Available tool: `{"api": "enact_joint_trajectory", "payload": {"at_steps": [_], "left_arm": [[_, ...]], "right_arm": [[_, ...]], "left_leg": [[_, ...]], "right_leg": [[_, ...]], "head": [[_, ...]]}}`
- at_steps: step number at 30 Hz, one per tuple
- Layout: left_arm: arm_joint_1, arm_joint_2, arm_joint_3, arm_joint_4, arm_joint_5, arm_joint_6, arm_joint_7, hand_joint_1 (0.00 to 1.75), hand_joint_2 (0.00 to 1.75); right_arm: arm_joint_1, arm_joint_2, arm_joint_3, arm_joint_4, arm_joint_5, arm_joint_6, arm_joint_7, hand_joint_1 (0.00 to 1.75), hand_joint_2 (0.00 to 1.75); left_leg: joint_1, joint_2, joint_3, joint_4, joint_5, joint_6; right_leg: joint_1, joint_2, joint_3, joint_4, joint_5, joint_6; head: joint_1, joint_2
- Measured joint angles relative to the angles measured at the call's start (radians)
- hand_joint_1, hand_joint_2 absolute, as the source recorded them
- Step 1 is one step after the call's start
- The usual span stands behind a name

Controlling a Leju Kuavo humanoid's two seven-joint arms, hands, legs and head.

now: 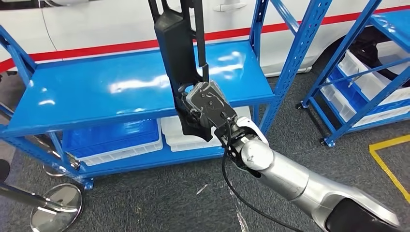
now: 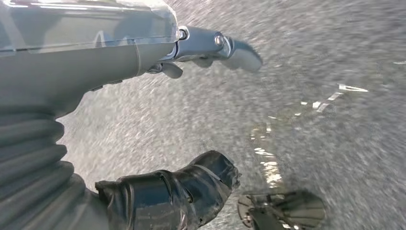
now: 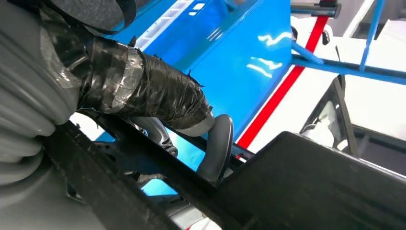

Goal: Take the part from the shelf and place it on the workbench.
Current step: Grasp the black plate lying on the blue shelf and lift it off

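A long black plastic part point(image 1: 178, 53) stands nearly upright in front of the blue shelf point(image 1: 96, 87), its top running out of the head view. My right hand point(image 1: 208, 108) grips its lower end, lifted above the shelf's top board. In the right wrist view the taped thumb point(image 3: 143, 91) and a grey finger point(image 3: 218, 146) wrap around the black part point(image 3: 306, 187). My left hand point(image 2: 191, 110) hangs over grey carpet with thumb and fingers apart and nothing in it.
The shelf's lower level holds a blue bin point(image 1: 113, 137) and a white bin point(image 1: 186, 137). A second blue rack point(image 1: 367, 72) with white bins stands at the right. A round mirror-like stand base point(image 1: 55, 208) sits on the floor at the lower left. A white car body lies behind.
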Motion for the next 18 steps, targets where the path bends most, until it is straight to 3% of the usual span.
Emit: {"api": "enact_joint_trajectory", "payload": {"at_steps": [1, 2, 5, 6, 7, 8, 10, 12, 13, 15, 16, 18], "left_arm": [[0.0, 0.003, 0.001, 0.0, 0.008, 0.005, 0.008, 0.0, 1.75], [0.0, 0.007, 0.003, 0.001, 0.017, 0.009, 0.017, 0.0, 1.75], [0.0, 0.023, 0.009, 0.002, 0.044, 0.022, 0.034, 0.0, 1.75], [0.0, 0.028, 0.012, 0.003, 0.052, 0.027, 0.037, 0.0, 1.75], [0.001, 0.033, 0.017, 0.004, 0.059, 0.031, 0.04, 0.0, 1.75], [0.001, 0.038, 0.021, 0.004, 0.065, 0.033, 0.041, 0.0, 1.75], [0.001, 0.045, 0.027, 0.004, 0.07, 0.037, 0.043, 0.0, 1.75], [0.001, 0.05, 0.03, 0.004, 0.07, 0.04, 0.043, 0.0, 1.75], [0.001, 0.051, 0.031, 0.004, 0.07, 0.041, 0.041, 0.0, 1.75], [0.003, 0.053, 0.036, 0.005, 0.072, 0.043, 0.034, 0.0, 1.75], [0.006, 0.054, 0.039, 0.006, 0.074, 0.044, 0.03, 0.0, 1.75], [0.008, 0.055, 0.045, 0.006, 0.079, 0.044, 0.021, 0.0, 1.75]], "right_arm": [[0.001, -0.003, 0.0, -0.002, 0.002, -0.002, 0.003, 1.75, 1.75], [0.002, -0.006, -0.001, -0.004, 0.003, -0.004, 0.007, 1.75, 1.75], [0.009, -0.018, -0.004, -0.01, 0.004, -0.006, 0.014, 1.75, 1.75], [0.014, -0.021, -0.004, -0.011, 0.004, -0.008, 0.015, 1.75, 1.75], [0.019, -0.025, -0.005, -0.012, 0.005, -0.009, 0.016, 1.75, 1.75], [0.022, -0.029, -0.005, -0.013, 0.005, -0.011, 0.017, 1.75, 1.75], [0.025, -0.034, -0.006, -0.017, 0.007, -0.013, 0.018, 1.75, 1.75], [0.025, -0.036, -0.007, -0.026, 0.009, -0.014, 0.018, 1.75, 1.75], [0.024, -0.037, -0.007, -0.029, 0.01, -0.014, 0.018, 1.75, 1.75], [0.024, -0.039, -0.008, -0.032, 0.01, -0.014, 0.019, 1.75, 1.75], [0.024, -0.04, -0.008, -0.033, 0.01, -0.013, 0.019, 1.75, 1.75], [0.025, -0.041, -0.008, -0.036, 0.01, -0.012, 0.021, 1.75, 1.75]], "left_leg": [[0.003, 0.003, -0.006, -0.008, 0.012, 0.006], [0.006, 0.006, -0.014, -0.015, 0.026, 0.013], [0.008, 0.009, -0.047, -0.016, 0.056, 0.023], [0.008, 0.009, -0.06, -0.011, 0.064, 0.023], [0.008, 0.009, -0.074, -0.006, 0.07, 0.022], [0.008, 0.009, -0.088, 0.0, 0.076, 0.021], [0.008, 0.009, -0.112, 0.014, 0.085, 0.016], [0.006, 0.009, -0.127, 0.023, 0.094, 0.006], [0.006, 0.009, -0.132, 0.023, 0.102, 0.001], [0.006, 0.007, -0.139, 0.019, 0.114, -0.011], [0.007, 0.006, -0.147, 0.024, 0.105, -0.016], [0.01, 0.003, -0.172, 0.085, 0.038, -0.028]], "right_leg": [[0.001, 0.001, -0.006, 0.005, -0.012, 0.005], [0.002, 0.002, -0.017, 0.029, -0.043, 0.01], [0.002, 0.003, -0.062, 0.199, -0.175, 0.018], [0.002, 0.003, -0.068, 0.25, -0.191, 0.019], [0.001, 0.003, -0.061, 0.273, -0.184, 0.019], [0.0, 0.003, -0.036, 0.259, -0.161, 0.018], [0.0, 0.003, 0.052, 0.145, -0.122, 0.013], [0.004, 0.005, 0.123, 0.032, -0.126, 0.006], [0.007, 0.005, 0.134, 0.007, -0.133, 0.002], [0.007, 0.003, 0.131, -0.006, -0.12, -0.01], [0.004, 0.002, 0.125, -0.012, -0.111, -0.017], [-0.001, -0.002, 0.108, -0.021, -0.089, -0.032]], "head": [[0.001, 0.0], [0.003, 0.0], [0.008, 0.0], [0.008, 0.0], [0.008, 0.0], [0.009, 0.0], [0.009, 0.0], [0.008, 0.0], [0.007, 0.0], [0.008, 0.0], [0.009, 0.0], [0.007, 0.0]]}}
